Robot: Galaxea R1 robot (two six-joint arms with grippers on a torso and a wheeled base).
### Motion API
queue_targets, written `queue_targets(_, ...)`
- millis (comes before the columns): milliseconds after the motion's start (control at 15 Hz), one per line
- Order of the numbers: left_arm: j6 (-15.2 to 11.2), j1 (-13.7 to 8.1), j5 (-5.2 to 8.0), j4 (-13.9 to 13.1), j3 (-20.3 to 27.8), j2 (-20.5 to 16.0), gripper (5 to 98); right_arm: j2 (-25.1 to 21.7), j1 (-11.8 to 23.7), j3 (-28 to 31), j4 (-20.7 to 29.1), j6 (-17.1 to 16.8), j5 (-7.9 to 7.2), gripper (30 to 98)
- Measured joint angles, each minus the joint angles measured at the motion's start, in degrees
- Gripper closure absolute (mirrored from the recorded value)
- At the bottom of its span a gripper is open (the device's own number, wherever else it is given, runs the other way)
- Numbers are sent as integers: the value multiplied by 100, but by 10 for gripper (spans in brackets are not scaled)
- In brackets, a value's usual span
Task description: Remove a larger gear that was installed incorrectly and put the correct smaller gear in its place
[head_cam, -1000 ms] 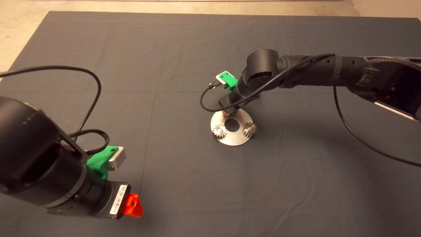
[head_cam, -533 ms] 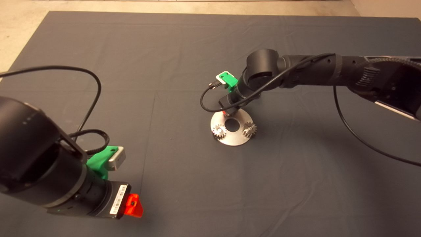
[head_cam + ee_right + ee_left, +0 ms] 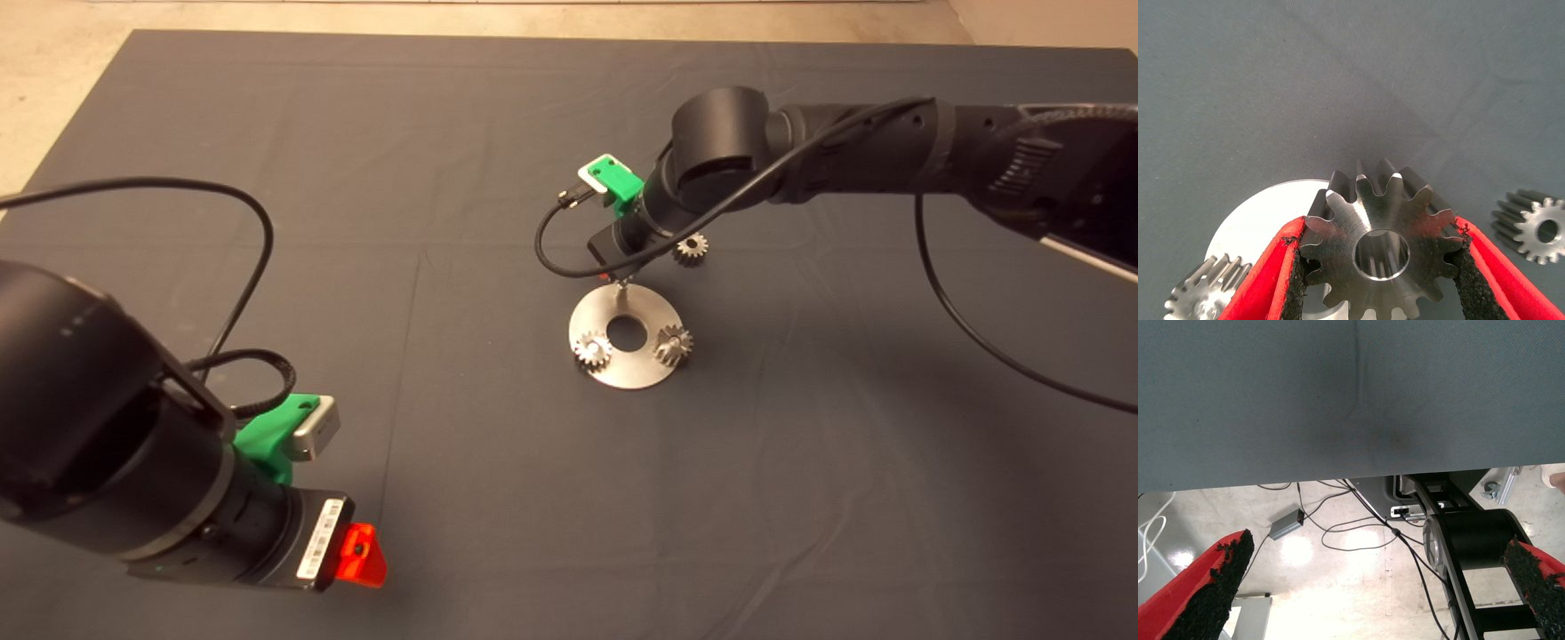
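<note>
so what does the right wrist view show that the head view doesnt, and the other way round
Only the right wrist view shows the grip itself: the right gripper shut on the larger gear, a black pad on each side of its teeth.

Only the head view shows the left gripper waiting at the lower left, the bare peg on the round plate, and two gears seated there.

Both show the dark mat, the plate and the smaller gear lying loose on the mat.

Robot lab or test bench
Dark mat (image 3: 444, 133) on table, pale concrete floor (image 3: 1338, 587) with loose cables (image 3: 1358, 533), steel gears
</note>
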Motion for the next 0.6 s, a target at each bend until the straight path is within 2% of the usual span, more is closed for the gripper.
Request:
queue_targets(200, 0, 0, -2, 2, 0, 0, 61, -46, 61, 211, 13, 2, -65, 801)
queue_targets(267, 0, 0, -1, 1, -2, 0, 61, -78, 83, 303, 28, 5, -197, 802)
queue_targets(467, 0, 0, -1, 0, 0, 0, 61, -358, 151, 760, 33, 163, -736, 801)
queue_targets(600, 0, 0, -1, 1, 0, 0, 61, -820, 144, 1242, 45, 358, -772, 802)
